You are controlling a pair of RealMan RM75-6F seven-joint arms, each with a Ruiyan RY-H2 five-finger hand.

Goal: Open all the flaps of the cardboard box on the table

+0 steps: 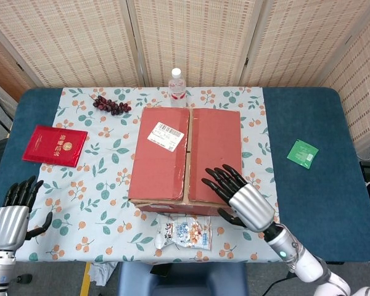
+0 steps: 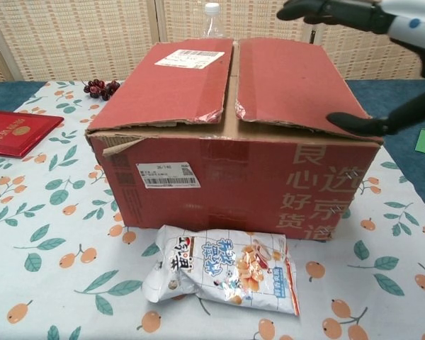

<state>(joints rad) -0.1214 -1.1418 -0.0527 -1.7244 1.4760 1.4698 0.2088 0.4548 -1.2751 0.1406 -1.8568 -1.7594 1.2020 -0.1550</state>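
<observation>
Head view: the cardboard box (image 1: 186,160) sits at the centre of the table (image 1: 308,203) on the leaf-print cloth (image 1: 105,185), both top flaps lying flat with a seam between them. The right hand (image 1: 237,197) hovers over the box's near right corner, at about five o'clock from the box centre, fingers spread and holding nothing. The left hand (image 1: 15,213) waits at the table's eight o'clock edge, well apart from the box, also spread and empty. A water bottle (image 1: 177,86) stands just beside the box at twelve o'clock, and a snack bag (image 1: 185,234) lies against it at six.

Chest view: the right hand (image 2: 368,71) brackets the right flap (image 2: 294,81), thumb near the front corner, the other fingers high above the far edge. I cannot tell whether the thumb touches the cardboard.

The risks, as I judge them: a flap swung back hard could knock the bottle over; a lift from one corner alone could drag or tip the whole box, since the other hand is not bracing it; the torn flap edge near the seam could rip further.
</observation>
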